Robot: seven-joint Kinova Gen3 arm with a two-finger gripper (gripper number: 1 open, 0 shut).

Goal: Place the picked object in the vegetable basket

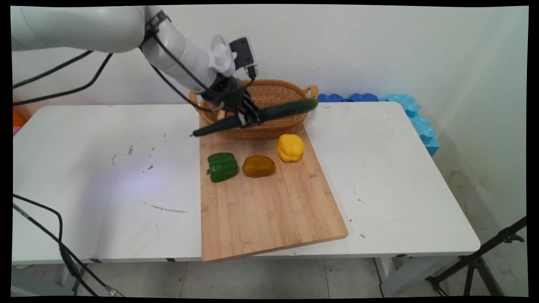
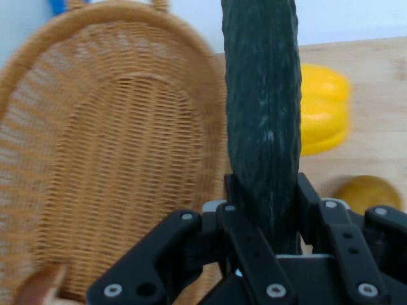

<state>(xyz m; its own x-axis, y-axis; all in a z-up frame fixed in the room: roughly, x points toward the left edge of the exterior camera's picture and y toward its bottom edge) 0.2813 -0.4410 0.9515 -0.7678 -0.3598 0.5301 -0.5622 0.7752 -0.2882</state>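
While clamped on a cucumber (image 1: 269, 112), the pincer (image 1: 248, 118) hangs over the basket's (image 1: 290, 90) near rim.

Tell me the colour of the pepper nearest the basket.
Yellow pepper; clearest in the main view.

The tool (image 2: 264, 210) grips a dark cucumber (image 2: 262, 114) above a wicker basket (image 2: 108, 165), a yellow pepper (image 2: 323, 108) just beyond.

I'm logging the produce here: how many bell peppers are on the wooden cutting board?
2, in a row with another item on the bamboo cutting board: glossy green bell pepper left, brownish-orange potato-like item middle, yellow bell pepper right, nearest the oval wicker basket. The basket's interior is partly hidden.
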